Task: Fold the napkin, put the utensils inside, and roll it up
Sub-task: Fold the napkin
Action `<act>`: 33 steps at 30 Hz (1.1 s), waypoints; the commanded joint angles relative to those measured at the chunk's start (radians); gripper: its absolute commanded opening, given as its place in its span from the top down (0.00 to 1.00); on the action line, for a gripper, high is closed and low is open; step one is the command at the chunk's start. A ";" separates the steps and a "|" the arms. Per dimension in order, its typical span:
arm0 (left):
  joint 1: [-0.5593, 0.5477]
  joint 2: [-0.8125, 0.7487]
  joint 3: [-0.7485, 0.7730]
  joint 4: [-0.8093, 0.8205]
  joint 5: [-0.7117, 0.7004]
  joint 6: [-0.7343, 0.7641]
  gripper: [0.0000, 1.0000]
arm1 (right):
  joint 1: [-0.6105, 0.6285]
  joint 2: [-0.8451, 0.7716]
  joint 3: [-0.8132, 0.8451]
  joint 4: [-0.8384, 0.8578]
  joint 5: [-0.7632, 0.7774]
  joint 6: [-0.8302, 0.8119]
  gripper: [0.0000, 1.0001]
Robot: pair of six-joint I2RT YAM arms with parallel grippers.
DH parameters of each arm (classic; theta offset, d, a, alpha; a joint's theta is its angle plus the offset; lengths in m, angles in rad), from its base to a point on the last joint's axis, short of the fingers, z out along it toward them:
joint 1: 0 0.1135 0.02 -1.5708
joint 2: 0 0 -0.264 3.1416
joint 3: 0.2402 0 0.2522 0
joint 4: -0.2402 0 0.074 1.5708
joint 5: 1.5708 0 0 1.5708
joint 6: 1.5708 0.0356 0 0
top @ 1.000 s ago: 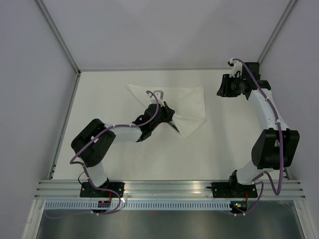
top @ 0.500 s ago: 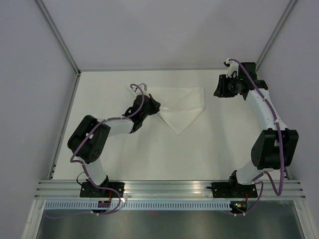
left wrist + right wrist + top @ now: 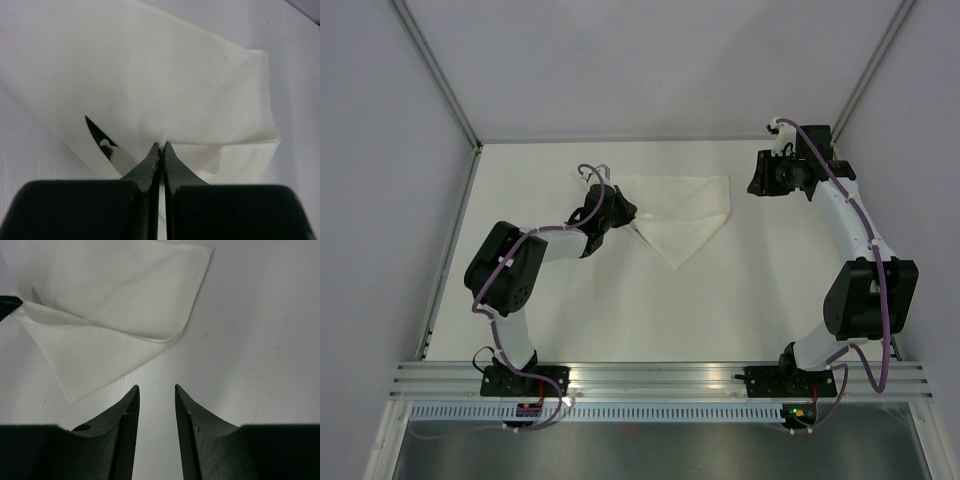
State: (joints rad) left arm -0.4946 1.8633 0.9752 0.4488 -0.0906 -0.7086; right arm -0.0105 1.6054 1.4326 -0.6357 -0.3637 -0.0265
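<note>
The white napkin (image 3: 682, 208) lies folded on the table, a band along the back with a point toward the front. It also shows in the left wrist view (image 3: 150, 75) and the right wrist view (image 3: 110, 290). My left gripper (image 3: 628, 213) is at its left corner, shut on a pinch of cloth (image 3: 161, 145). A narrow dark sliver (image 3: 100, 136) shows in a gap of the fold; I cannot tell whether it is the teal-green utensil. My right gripper (image 3: 758, 176) is open and empty (image 3: 156, 387), above bare table just right of the napkin.
The white table (image 3: 740, 290) is bounded by a metal frame rail at the left (image 3: 450, 250) and grey walls at the back and right. The right arm's elbow stands near the right wall (image 3: 865, 290).
My left gripper has moved left and toward the back, dragging the napkin's corner with it; the cloth's front point has drawn in. The right gripper shifted only slightly.
</note>
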 commanded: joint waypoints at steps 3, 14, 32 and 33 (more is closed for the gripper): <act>0.021 0.037 0.060 -0.006 0.042 -0.051 0.98 | 0.003 0.014 0.003 0.010 0.009 -0.004 0.60; 0.048 0.074 0.089 -0.028 0.048 -0.069 0.96 | 0.003 0.024 -0.001 0.007 0.011 -0.013 0.60; 0.111 0.076 0.112 -0.032 0.065 -0.081 0.57 | 0.037 0.025 -0.008 0.007 0.016 -0.021 0.60; 0.117 0.065 0.109 -0.033 0.063 -0.080 0.56 | 0.037 0.024 -0.009 0.005 0.016 -0.023 0.60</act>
State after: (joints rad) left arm -0.4038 1.9697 1.0576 0.3946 -0.0418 -0.7628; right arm 0.0235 1.6230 1.4284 -0.6430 -0.3580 -0.0414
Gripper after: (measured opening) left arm 0.432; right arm 0.400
